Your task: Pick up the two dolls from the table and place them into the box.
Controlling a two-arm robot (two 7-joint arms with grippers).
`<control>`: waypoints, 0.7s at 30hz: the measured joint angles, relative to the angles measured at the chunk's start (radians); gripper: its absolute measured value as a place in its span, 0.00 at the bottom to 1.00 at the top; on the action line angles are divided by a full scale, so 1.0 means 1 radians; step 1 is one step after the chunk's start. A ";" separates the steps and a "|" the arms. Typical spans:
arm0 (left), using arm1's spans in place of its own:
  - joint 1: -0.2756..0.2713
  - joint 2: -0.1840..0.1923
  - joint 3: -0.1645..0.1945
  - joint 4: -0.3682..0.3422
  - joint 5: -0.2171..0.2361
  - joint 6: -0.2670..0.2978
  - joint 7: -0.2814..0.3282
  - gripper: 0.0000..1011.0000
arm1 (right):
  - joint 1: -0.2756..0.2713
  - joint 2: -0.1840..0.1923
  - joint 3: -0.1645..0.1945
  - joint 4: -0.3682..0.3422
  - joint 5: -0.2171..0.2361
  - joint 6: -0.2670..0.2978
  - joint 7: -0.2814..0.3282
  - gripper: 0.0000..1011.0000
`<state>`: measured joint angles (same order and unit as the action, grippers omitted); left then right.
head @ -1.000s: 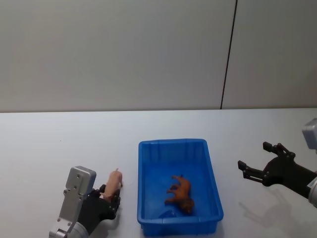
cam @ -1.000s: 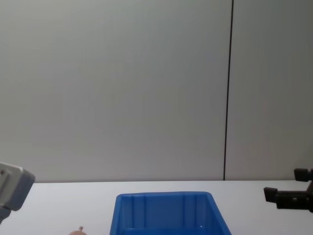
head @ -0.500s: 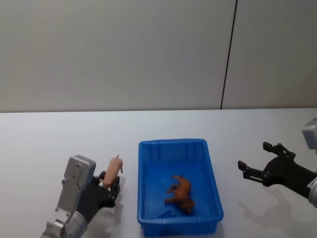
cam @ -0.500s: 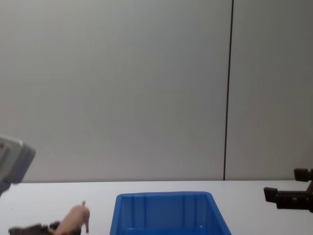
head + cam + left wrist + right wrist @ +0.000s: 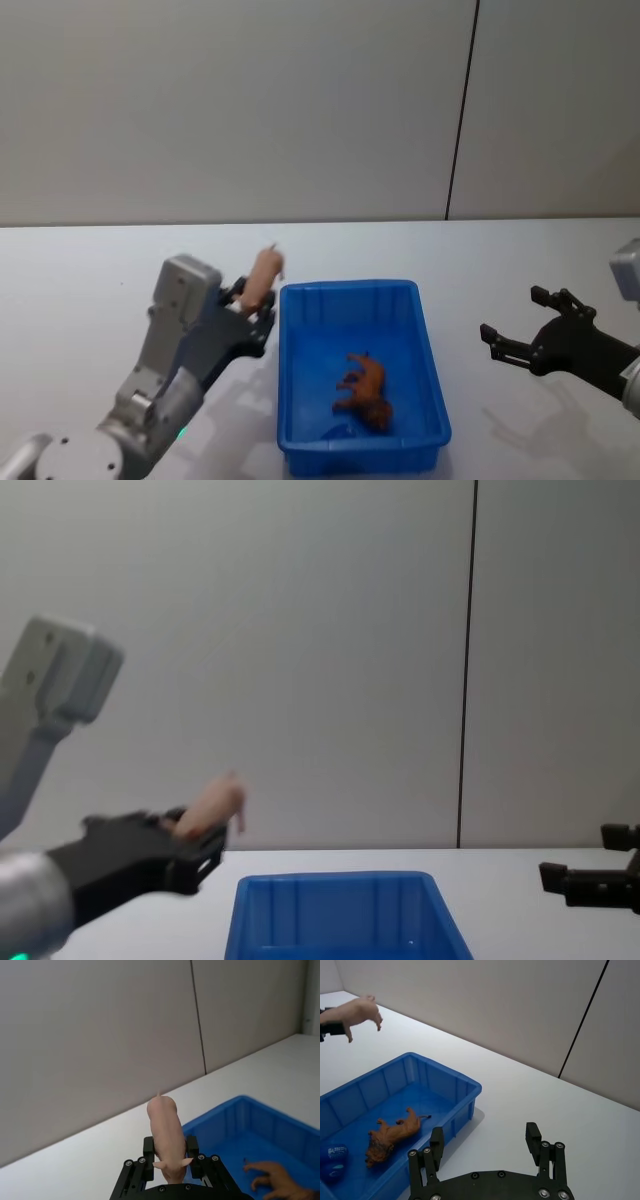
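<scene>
While the left tool point(image 5: 169, 1160) is clamped on the small peach-pink soft pig doll point(image 5: 263, 277), held in the air by the bright blue plastic box's point(image 5: 432, 395) far-left corner, the right tool point(image 5: 487, 1160) sits spread wide near the white table's point(image 5: 90, 270) right edge. An orange-brown lion doll point(image 5: 364, 389) lies inside the box.

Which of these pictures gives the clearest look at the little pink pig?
The left wrist view: the pig shows close and whole, clamped in the left tool. The right wrist view shows it small from the side, legs hanging. The head view catches its back beside the box; the chest view shows part of it.
</scene>
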<state>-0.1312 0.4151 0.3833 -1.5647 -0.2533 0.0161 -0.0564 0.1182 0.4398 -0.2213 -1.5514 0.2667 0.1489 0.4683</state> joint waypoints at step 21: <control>-0.102 -0.098 0.029 0.028 0.069 -0.049 -0.124 0.80 | 0.000 0.000 0.000 0.000 0.000 0.000 0.000 0.99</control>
<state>-0.2337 0.3169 0.4126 -1.5369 -0.1840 -0.0325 -0.1802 0.1182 0.4399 -0.2213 -1.5514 0.2667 0.1489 0.4683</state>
